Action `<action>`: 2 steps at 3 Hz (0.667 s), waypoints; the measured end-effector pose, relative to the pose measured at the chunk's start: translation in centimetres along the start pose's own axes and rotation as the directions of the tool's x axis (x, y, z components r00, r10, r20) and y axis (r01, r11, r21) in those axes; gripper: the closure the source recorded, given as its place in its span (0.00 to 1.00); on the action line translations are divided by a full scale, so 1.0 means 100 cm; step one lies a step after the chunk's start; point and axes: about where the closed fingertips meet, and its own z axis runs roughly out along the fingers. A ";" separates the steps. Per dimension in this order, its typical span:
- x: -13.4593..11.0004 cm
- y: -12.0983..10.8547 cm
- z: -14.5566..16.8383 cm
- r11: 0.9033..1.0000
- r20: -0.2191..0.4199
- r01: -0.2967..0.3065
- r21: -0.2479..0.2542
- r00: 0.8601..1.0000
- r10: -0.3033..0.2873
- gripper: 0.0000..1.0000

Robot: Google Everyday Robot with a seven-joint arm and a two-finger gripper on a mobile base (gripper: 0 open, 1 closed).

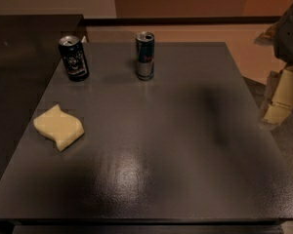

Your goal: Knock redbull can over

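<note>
The redbull can [145, 56] stands upright at 12 o'clock on the table [151, 145], with a dark can [73, 58] at 11 and a sponge [58, 126] at 9. The gripper [282, 99] hangs at 3 o'clock, off the table's edge and well apart from the redbull can. It is wide open.

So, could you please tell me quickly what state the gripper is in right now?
Gripper: at the right edge of the view, beside the table, well apart from the upright redbull can; it is wide open.
</note>
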 end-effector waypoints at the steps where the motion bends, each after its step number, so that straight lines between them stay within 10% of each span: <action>1: 0.000 0.000 0.000 1.000 0.000 0.000 0.000 1.000 0.000 0.00; 2: -0.006 -0.003 0.001 1.000 0.023 -0.010 0.018 1.000 0.010 0.00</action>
